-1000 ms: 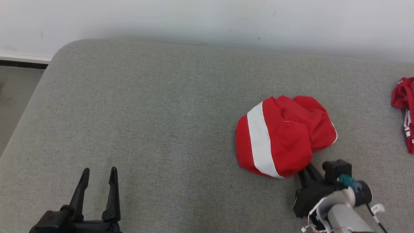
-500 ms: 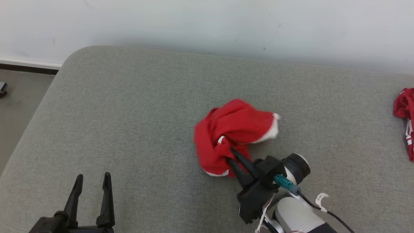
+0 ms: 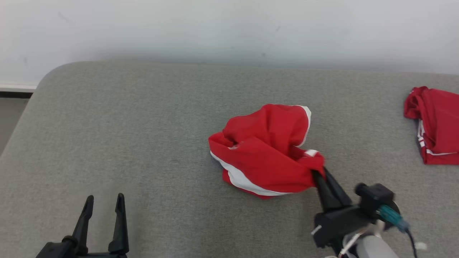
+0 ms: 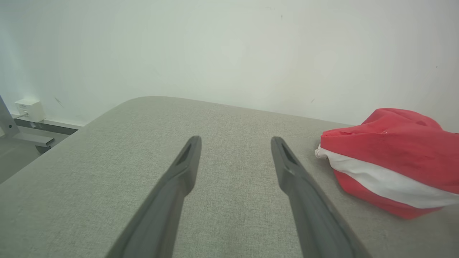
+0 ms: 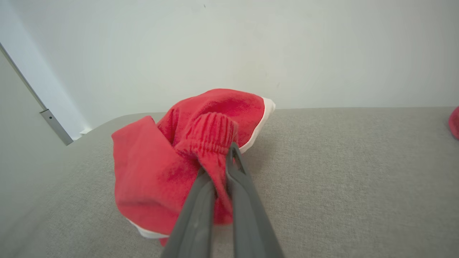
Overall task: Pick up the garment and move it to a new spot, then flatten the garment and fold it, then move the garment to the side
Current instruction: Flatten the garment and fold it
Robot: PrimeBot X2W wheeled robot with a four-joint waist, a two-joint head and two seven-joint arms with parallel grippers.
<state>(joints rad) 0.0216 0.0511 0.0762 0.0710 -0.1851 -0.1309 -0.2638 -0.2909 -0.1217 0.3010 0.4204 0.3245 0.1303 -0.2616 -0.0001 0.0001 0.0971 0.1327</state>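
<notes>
The garment (image 3: 265, 154) is a crumpled red piece with white trim, lying in a heap near the middle of the grey cushion (image 3: 143, 125). My right gripper (image 3: 317, 174) is shut on its elastic edge at the heap's lower right corner; in the right wrist view the red cloth (image 5: 172, 161) is pinched between the two dark fingers (image 5: 244, 193). My left gripper (image 3: 104, 200) stands open at the lower left, well apart from the garment, with bare cushion between its fingers (image 4: 183, 168). The left wrist view has the garment (image 4: 391, 161) to the right.
A second red garment with white stripes (image 3: 434, 125) lies at the cushion's far right edge. A pale wall (image 3: 229, 28) runs behind the cushion. The cushion's rounded left corner drops to the floor (image 3: 10, 114).
My right gripper, holding the garment, swung left and then back to the right, and the heap was dragged and reshaped. The head view shifted too. The left gripper stayed open in place.
</notes>
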